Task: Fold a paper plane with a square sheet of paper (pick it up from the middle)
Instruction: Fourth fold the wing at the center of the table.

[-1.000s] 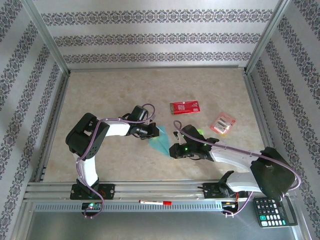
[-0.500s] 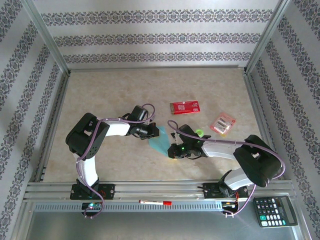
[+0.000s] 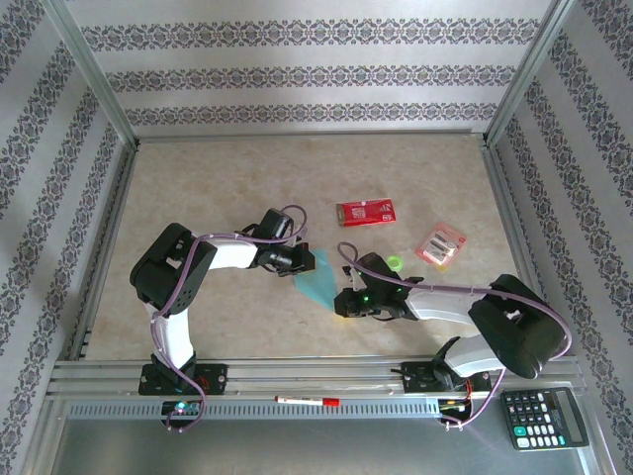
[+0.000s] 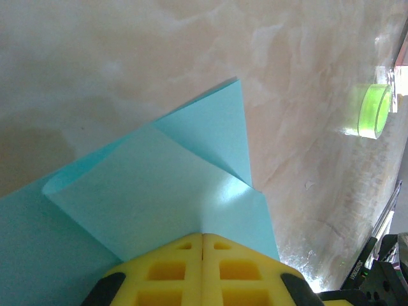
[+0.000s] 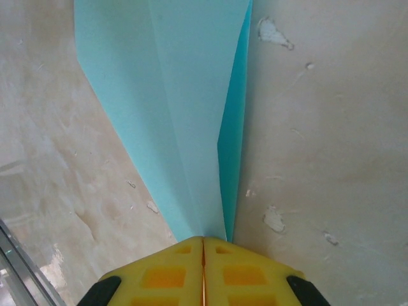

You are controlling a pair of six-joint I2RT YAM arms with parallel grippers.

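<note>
Two arms meet over a part-folded paper plane (image 3: pixel 318 282) a little nearer than the middle of the counter (image 3: pixel 247 178), which is pale and marbled. We see the light-blue paper lying flat, broad at its far end and tapering to a point towards the near edge.

The left pincer (image 3: pixel 300 260) sits at the plane's broad far-left end. From the left wrist, its yellow fingers (image 4: pixel 172 271) are pressed together with the paper (image 4: pixel 166 191) running into the seam between them, so we read it as pinching the sheet. One corner is folded over into a triangle, and a loose curl lifts at the left.

The right pincer (image 3: pixel 341 302) is at the near, pointed end. From the right wrist, its yellow fingers (image 5: pixel 159 277) are likewise pressed together, pinching the narrow tip where the long folds of the paper (image 5: pixel 185 95) converge. A darker flap stands along the right side of the fold.

A red packet (image 3: pixel 366 212) lies beyond the plane, further towards the far edge. A small green ring (image 3: pixel 394 261) rests just beside the right arm, on the right-edge side of the plane. A pink-and-white packet (image 3: pixel 441 245) lies nearer the right edge. At the near edge, a red pen (image 3: pixel 307 401) lies on the rail, and a calculator (image 3: pixel 542 419) sits by the near right corner.
</note>
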